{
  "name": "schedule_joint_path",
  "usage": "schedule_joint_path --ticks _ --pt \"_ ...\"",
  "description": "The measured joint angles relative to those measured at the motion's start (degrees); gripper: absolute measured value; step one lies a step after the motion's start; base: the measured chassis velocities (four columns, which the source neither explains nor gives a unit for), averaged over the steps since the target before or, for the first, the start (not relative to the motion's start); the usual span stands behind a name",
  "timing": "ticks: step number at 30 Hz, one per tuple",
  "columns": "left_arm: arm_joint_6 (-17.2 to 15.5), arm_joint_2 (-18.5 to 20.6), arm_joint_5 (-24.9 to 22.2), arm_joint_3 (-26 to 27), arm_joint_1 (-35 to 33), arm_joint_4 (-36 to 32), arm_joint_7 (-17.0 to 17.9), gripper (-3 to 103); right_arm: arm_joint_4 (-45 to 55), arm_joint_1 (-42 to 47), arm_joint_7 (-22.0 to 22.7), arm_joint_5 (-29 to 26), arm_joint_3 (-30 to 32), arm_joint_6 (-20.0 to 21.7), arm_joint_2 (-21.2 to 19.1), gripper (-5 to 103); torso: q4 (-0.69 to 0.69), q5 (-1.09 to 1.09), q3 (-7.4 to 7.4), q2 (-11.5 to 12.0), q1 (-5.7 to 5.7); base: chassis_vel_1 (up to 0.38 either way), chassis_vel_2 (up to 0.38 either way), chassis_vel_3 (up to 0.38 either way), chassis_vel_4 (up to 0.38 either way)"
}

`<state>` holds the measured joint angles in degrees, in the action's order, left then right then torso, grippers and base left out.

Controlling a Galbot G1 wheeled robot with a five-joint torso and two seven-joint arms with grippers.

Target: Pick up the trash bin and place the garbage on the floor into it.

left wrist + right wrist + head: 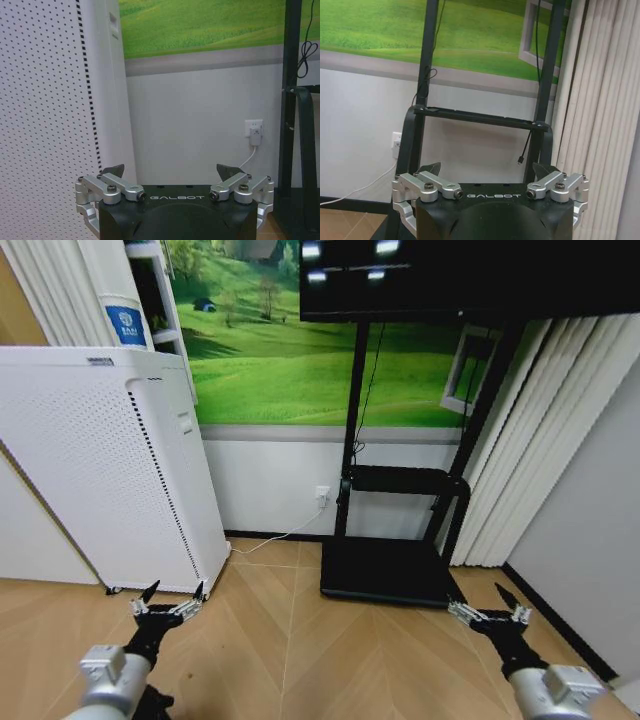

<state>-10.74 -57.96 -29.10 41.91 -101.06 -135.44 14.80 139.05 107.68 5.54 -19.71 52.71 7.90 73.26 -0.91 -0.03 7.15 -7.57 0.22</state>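
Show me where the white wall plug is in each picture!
Head view: wall plug low on the wall, between white appliance and black stand.
Left wrist view: wall plug beyond the left gripper, beside the black stand.
Right wrist view: wall plug beyond the right gripper, beside the black stand.
Shared landmark: the black stand.

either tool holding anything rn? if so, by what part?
Nothing held. Left tool and right tool both hang open and empty, low over the wood floor.

Herringbone wood floor (290,640) up close; tall white perforated appliance (110,470) on the left; green meadow mural (290,350) on the far wall; black screen stand (400,530) centre-right; pale vertical blinds (540,450) right.
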Motion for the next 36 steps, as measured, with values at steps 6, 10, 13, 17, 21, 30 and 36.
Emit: schedule_joint_path --ticks 6,10,13,17,21,30,36 --pt "0.7 -1.0 1.9 -3.3 1.2 0.8 0.9 100 1.2 -0.9 -0.1 0.9 -1.4 0.6 0.1 100 0.01 0.02 0.0 0.0 0.0 0.0 0.0 0.0 0.0" --pt "0.8 -1.6 2.4 -3.4 0.4 0.8 1.7 100 0.8 -1.3 0.0 0.8 -1.5 0.6 -0.2 100 0.02 0.02 0.0 0.0 0.0 0.0 0.0 0.0 0.0" --pt "1.3 -2.1 3.3 -3.2 -0.4 0.9 1.7 100 0.2 -1.4 0.2 1.2 -1.5 0.3 -0.1 100 0.02 0.04 0.0 0.0 0.0 0.0 0.0 0.0 0.0" --pt "2.6 -2.3 4.7 -2.1 -1.0 1.2 -1.2 100 -1.1 -1.1 -0.5 3.3 -1.2 -1.7 0.7 100 0.01 0.03 0.0 0.0 0.0 0.0 0.0 0.0 0.0" --pt "5.0 -1.6 5.2 -1.1 -0.2 1.5 -4.9 100 -1.6 -0.6 -1.9 4.5 -1.1 -3.8 1.3 100 0.0 0.03 0.0 0.0 0.0 0.0 0.0 0.0 0.0" --pt "6.6 -1.7 3.9 0.4 0.1 1.6 -5.9 100 -1.2 -1.2 -2.4 4.6 -1.3 -4.1 1.3 100 0.01 0.03 0.0 0.0 0.0 0.0 0.0 0.0 0.0" --pt "5.3 -2.3 4.4 0.4 -0.7 0.9 -4.4 100 -1.3 -1.4 -2.2 4.4 -1.3 -3.8 1.2 100 0.01 0.03 0.0 0.0 0.0 0.0 0.0 0.0 0.0"
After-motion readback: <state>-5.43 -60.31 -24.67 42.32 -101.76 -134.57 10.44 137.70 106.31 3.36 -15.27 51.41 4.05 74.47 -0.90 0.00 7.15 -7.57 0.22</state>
